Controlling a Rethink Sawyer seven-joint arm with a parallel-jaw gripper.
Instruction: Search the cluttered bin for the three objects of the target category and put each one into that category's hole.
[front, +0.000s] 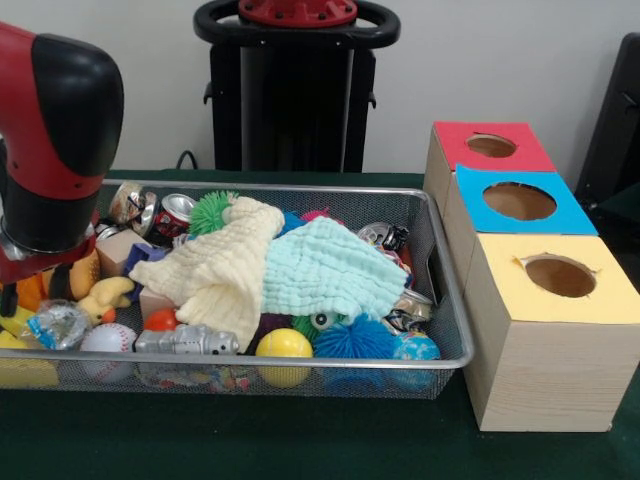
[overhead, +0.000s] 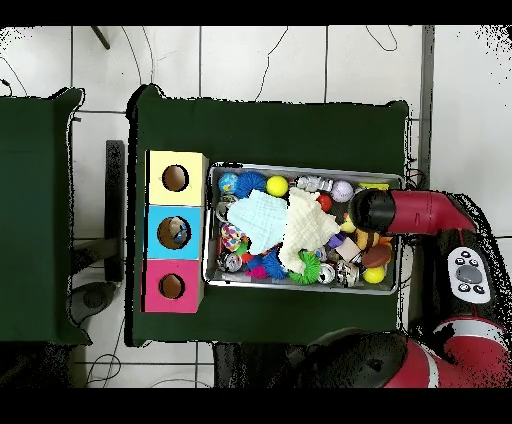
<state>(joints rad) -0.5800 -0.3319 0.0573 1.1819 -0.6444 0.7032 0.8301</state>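
The silver wire-mesh bin (front: 300, 365) sits mid-table, heaped with toys; it also shows in the overhead view (overhead: 300, 168). A pale yellow cloth (front: 215, 265) and a mint cloth (front: 325, 270) cover its middle. The red-topped box with the round hole (front: 491, 146) is the farthest of three boxes to the right of the bin, and shows in the overhead view (overhead: 171, 287). My red and black arm (front: 50, 150) hangs over the bin's left end, also seen from overhead (overhead: 372, 210). Its gripper end is low among the toys and shows below the arm.
The blue-topped hole (front: 519, 201) and the yellow-topped hole (front: 560, 276) stand in front of the red one. Along the bin's front lie a baseball (front: 107, 340), a silver robot toy (front: 185, 342), a yellow ball (front: 284, 345), a blue spiky ball (front: 355, 340) and a globe ball (front: 415, 348).
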